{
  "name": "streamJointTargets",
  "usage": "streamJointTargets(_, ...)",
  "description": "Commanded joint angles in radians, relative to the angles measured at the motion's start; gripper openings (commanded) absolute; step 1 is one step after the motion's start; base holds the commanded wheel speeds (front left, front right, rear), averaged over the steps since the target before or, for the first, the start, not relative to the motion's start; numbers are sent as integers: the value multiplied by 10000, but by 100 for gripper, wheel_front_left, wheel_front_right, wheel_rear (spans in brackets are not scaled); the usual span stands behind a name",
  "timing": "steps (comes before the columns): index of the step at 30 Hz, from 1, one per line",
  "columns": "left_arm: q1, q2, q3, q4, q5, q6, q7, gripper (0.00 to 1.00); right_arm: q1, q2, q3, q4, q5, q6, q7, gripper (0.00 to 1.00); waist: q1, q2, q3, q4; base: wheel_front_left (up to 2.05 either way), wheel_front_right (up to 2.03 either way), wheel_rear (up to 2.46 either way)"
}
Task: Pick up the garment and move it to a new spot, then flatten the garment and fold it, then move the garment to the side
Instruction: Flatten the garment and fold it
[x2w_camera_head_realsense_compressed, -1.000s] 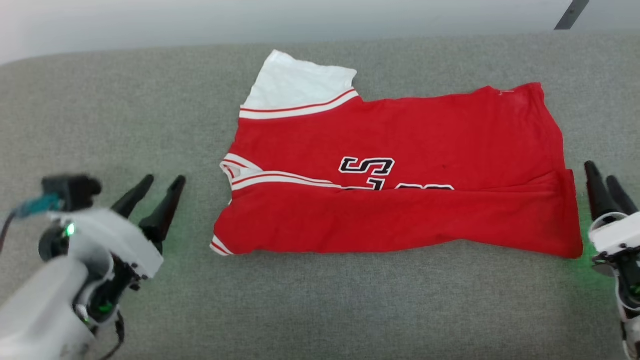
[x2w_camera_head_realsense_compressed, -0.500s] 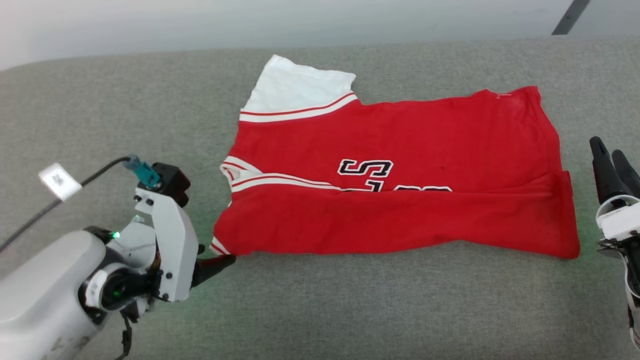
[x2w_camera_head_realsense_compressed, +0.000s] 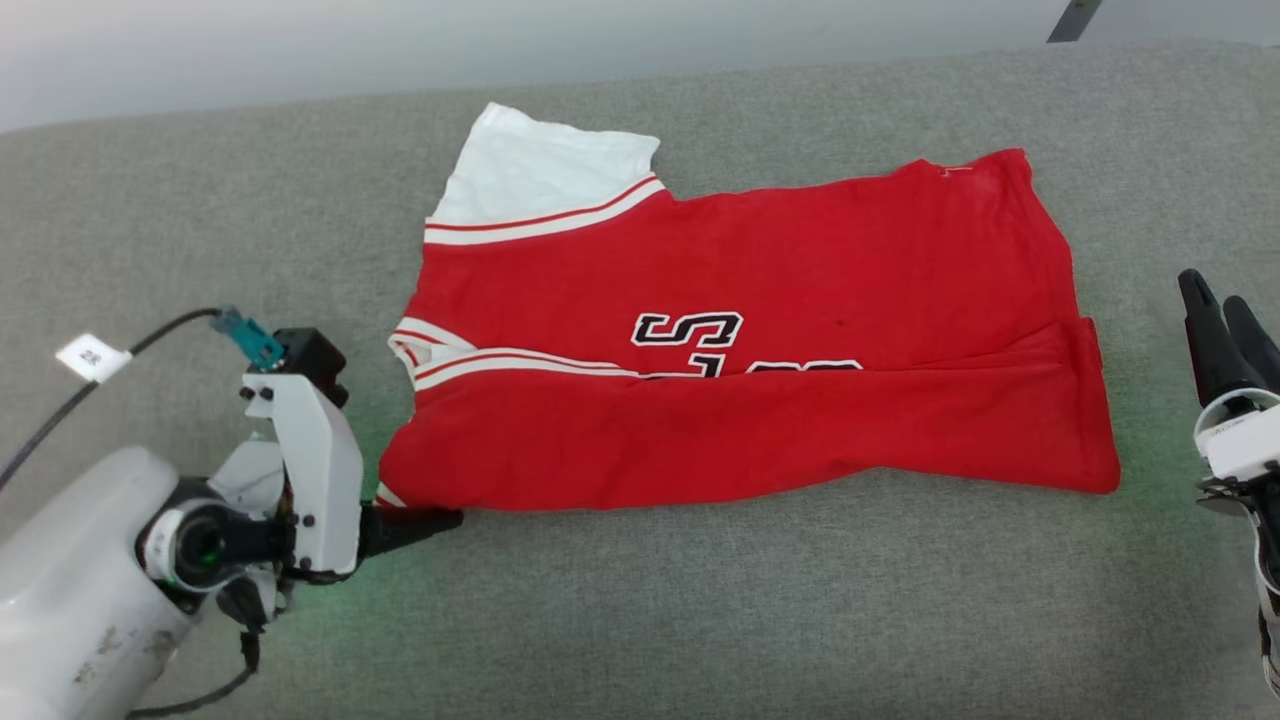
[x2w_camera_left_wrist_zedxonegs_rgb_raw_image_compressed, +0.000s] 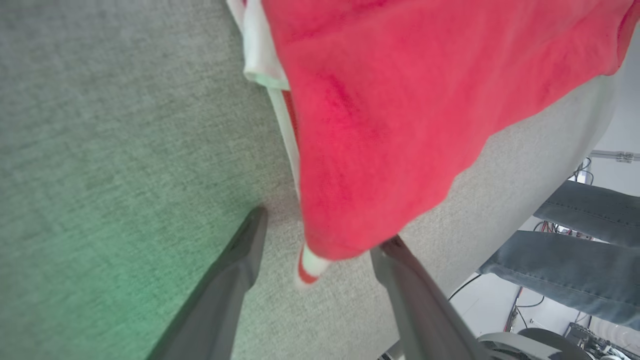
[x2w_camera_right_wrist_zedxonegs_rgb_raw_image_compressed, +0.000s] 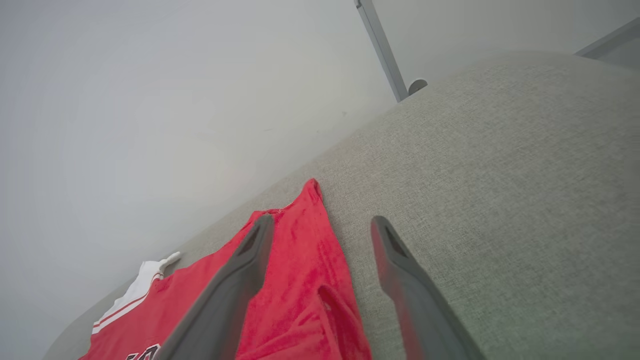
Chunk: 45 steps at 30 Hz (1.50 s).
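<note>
The garment (x2w_camera_head_realsense_compressed: 750, 400), red with a white sleeve panel, striped trim and black lettering, lies spread on the grey padded surface (x2w_camera_head_realsense_compressed: 700, 620), its near half folded over. My left gripper (x2w_camera_head_realsense_compressed: 440, 518) lies sideways at the garment's near left corner, pointing right. In the left wrist view the left gripper (x2w_camera_left_wrist_zedxonegs_rgb_raw_image_compressed: 325, 230) is open, and the striped corner of the garment (x2w_camera_left_wrist_zedxonegs_rgb_raw_image_compressed: 350, 150) lies between its fingers. My right gripper (x2w_camera_head_realsense_compressed: 1215, 300) stands open just right of the garment's right edge, fingers pointing up. In the right wrist view the right gripper (x2w_camera_right_wrist_zedxonegs_rgb_raw_image_compressed: 322, 222) hovers over the bare grey surface beside the garment's (x2w_camera_right_wrist_zedxonegs_rgb_raw_image_compressed: 305, 290) right edge.
The grey surface ends at a pale wall (x2w_camera_head_realsense_compressed: 400, 40) behind. A dark post (x2w_camera_head_realsense_compressed: 1075, 18) leans at the back right. A cable with a white tag (x2w_camera_head_realsense_compressed: 92, 357) trails from my left wrist. A person's legs in jeans (x2w_camera_left_wrist_zedxonegs_rgb_raw_image_compressed: 575, 260) stand beyond the surface's edge.
My left gripper has swung from pointing up, left of the garment, to lying sideways with its fingers around the near left corner. The camera shifted; the right gripper has hardly moved.
</note>
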<state>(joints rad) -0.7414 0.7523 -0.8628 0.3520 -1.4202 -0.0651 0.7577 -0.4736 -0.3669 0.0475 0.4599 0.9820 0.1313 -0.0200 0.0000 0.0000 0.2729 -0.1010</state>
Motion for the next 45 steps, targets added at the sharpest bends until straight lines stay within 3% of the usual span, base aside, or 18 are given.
streamJointTargets(1, -64, -10, -37, -54, -34, -102, 102, 100, 177, 5, -87, -36, -102, -11, 13, 100, 0, 0, 6, -28, 0, 0, 0)
streamJointTargets(11, -343, 204, 255, -310, -403, -166, 382, 100, 208, 229, -251, -147, -220, -11, 166, 100, 0, 0, -1, -41, 0, 0, 0)
streamJointTargets(17, -490, 78, 343, -100, -228, 89, 124, 100, 199, 363, -342, -250, -290, -11, 207, 100, 0, 0, 102, -64, 0, 0, 0)
streamJointTargets(19, -499, -16, 176, 54, -51, 121, 141, 90, 183, 414, -350, -256, -325, -11, 205, 100, 0, 0, 132, -87, 0, 0, 0)
streamJointTargets(20, -499, -16, 176, 54, -51, 121, 141, 90, 183, 414, -350, -256, -325, -11, 205, 100, 0, 0, 132, -87, 0, 0, 0)
streamJointTargets(21, -463, -187, 58, 227, 5, 116, 177, 45, 139, 456, -346, -268, -346, -11, 244, 100, 0, 0, 164, -117, 0, 0, 0)
streamJointTargets(23, -438, -336, -65, 423, 87, 96, 245, 0, 114, 474, -342, -274, -363, -11, 257, 100, 0, 0, 189, -148, 0, 0, 0)
streamJointTargets(28, -431, -543, -61, 751, -16, 34, 237, 0, 134, 320, -112, -383, -662, -11, 509, 100, 0, 0, 241, -203, 0, 0, 0)
streamJointTargets(32, -445, -598, -54, 910, -64, -72, 235, 0, 215, -186, 610, -691, -1505, -9, 1120, 100, 0, 0, 290, -207, 0, 0, 0)
streamJointTargets(41, -501, -642, -17, 815, 35, -260, 31, 0, 226, -1809, 2513, -1807, -2440, -11, 4808, 100, 0, 0, 483, -33, 0, 0, 0)
streamJointTargets(45, -551, -688, -5, 789, 117, -307, -122, 0, 75, -1986, 2762, -1759, -2841, -9, 5952, 100, 0, 0, 585, 76, 0, 0, 0)
